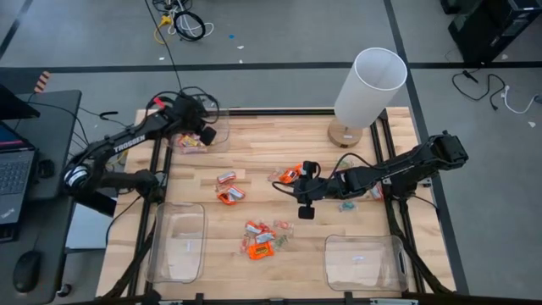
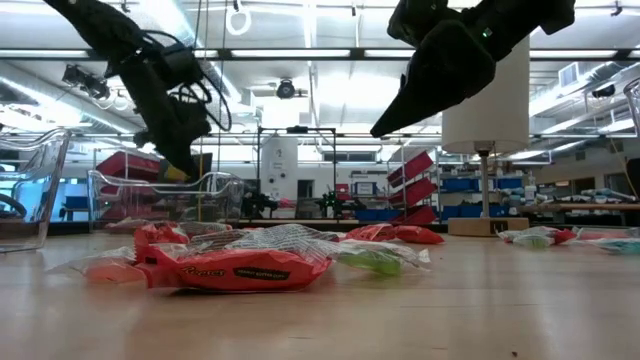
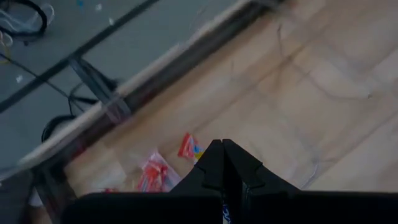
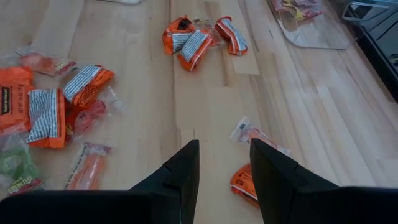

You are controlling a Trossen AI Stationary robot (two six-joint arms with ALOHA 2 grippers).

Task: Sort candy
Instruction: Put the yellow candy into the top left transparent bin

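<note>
I judge the sort as barely begun. Taking the white cylindrical lamp [image 1: 366, 93] as my landmark: the clear bin [image 1: 188, 140] far to its left, at the same back edge of the table, has a few pink and yellow sweets in it, while the two clear plastic bins at the front edge, one [image 1: 364, 261] almost straight in front of the lamp and one [image 1: 176, 242] well to the left, look empty.

Most of the candy is loose on the pale butcher-block top: a heap of orange wrappers [image 1: 261, 240] in front and left of the lamp, a smaller orange pair [image 1: 229, 188] farther left, and pale green-and-red pieces [image 1: 347, 205] just in front of the lamp. The wrappers are crinkly, glossy film, flat and pillow-shaped.

My left gripper [image 1: 206, 134] hangs over the back bin, fingers pressed together with a small wrapped sweet between them. My right gripper [image 1: 306, 200] hovers in front and left of the lamp, fingers apart and empty, above an orange packet [image 4: 245, 183] lying beside a clear-wrapped one.
</note>
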